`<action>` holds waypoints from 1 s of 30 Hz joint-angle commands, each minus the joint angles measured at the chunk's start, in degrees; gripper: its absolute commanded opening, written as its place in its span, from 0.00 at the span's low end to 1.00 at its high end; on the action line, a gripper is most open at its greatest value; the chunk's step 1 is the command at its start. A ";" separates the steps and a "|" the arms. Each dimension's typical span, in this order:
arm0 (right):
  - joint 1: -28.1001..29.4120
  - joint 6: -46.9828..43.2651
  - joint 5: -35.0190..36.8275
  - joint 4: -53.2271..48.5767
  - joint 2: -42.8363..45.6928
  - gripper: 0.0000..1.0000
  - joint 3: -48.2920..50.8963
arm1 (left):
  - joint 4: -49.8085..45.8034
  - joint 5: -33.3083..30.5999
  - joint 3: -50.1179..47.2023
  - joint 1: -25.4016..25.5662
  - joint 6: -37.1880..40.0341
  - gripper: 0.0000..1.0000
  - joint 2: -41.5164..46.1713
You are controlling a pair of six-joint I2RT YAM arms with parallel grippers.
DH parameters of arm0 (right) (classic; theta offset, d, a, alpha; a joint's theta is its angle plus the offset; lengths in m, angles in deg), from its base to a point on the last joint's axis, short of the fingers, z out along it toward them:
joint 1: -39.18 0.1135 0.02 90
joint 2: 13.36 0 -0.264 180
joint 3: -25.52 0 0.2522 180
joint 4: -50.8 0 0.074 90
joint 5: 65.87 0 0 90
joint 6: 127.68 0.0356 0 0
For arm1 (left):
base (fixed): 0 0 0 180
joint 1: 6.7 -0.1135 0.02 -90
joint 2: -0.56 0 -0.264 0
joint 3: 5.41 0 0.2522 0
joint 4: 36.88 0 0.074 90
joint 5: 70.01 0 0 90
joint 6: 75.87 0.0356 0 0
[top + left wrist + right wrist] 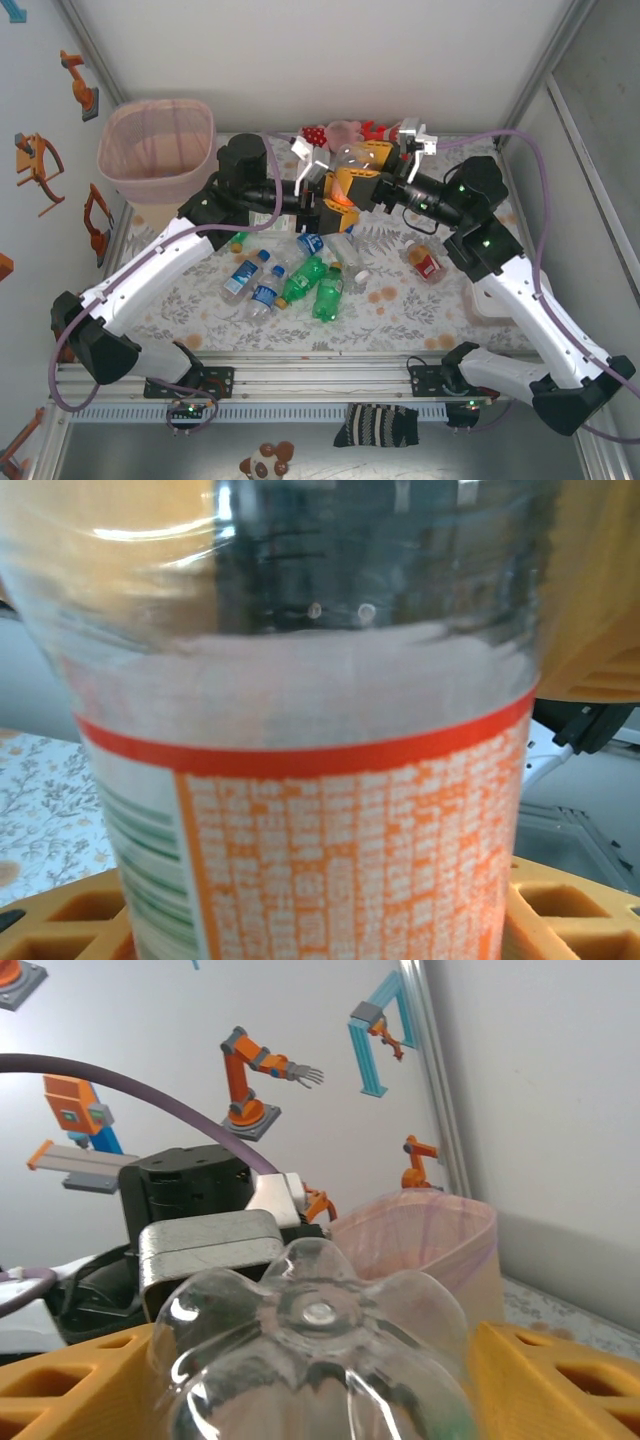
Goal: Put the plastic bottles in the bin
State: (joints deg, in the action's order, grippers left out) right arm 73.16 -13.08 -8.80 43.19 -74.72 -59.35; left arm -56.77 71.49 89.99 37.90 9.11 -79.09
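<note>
A clear plastic bottle with an orange label (345, 175) hangs above the table's middle between both grippers. My left gripper (333, 195) is shut on its labelled body (330, 850), with the yellow fingers (575, 910) pressed against both sides. My right gripper (368, 165) stands open around the bottle's ribbed base (315, 1350), its yellow fingers (560, 1380) flanking it. More bottles lie on the table: blue-labelled clear ones (243, 278), green ones (305, 280) and a red-labelled one (425, 263). The pink bin (160, 103) stands at the far left, and its rim (440, 1210) rises behind the bottle.
Pink and red plush toys (345, 130) lie at the back behind the grippers. Purple cables loop off both arms. Walls close the table on the left, back and right. A striped sock (375, 425) hangs at the front rail.
</note>
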 commanded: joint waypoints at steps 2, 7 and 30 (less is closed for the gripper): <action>0.39 -3.00 4.74 -3.43 2.86 0.77 -2.36 | -2.20 -2.74 1.02 -1.79 2.82 0.57 3.25; 0.39 -5.03 9.96 -8.57 4.67 0.78 -2.41 | -6.04 -9.25 1.14 -5.29 3.18 0.57 5.54; 0.39 -7.24 12.98 -14.82 6.20 0.78 -2.63 | -35.50 -33.35 19.09 -37.16 1.45 0.54 -1.31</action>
State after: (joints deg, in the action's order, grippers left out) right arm 73.16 -19.27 3.20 28.81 -69.26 -59.94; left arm -86.93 39.52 107.00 3.63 11.56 -77.96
